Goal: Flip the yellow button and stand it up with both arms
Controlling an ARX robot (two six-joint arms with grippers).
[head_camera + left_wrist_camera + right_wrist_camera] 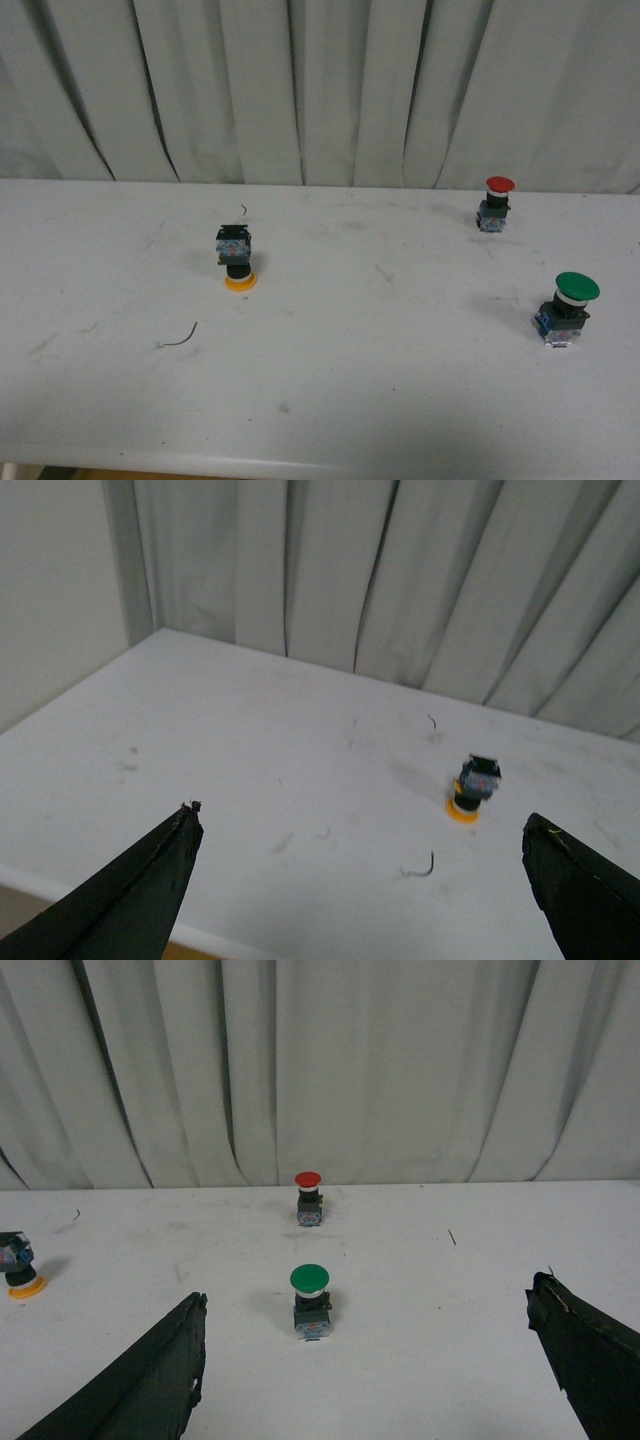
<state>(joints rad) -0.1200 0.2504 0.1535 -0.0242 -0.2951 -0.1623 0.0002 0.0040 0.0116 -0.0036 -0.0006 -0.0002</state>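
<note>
The black left gripper (360, 818) hangs spread wide, the small yellow-capped push button (236, 258) sits upside down on its cap left of centre on the white bench (330, 400), and the black right gripper (367, 1293) is likewise spread.

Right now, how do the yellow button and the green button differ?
Pose: the yellow button stands upside down, cap on the table and base up; the green button stands upright, cap on top. Place: in the front view the yellow button is on the left side, the green button on the right. Both have a dark neck and a square base.
</note>
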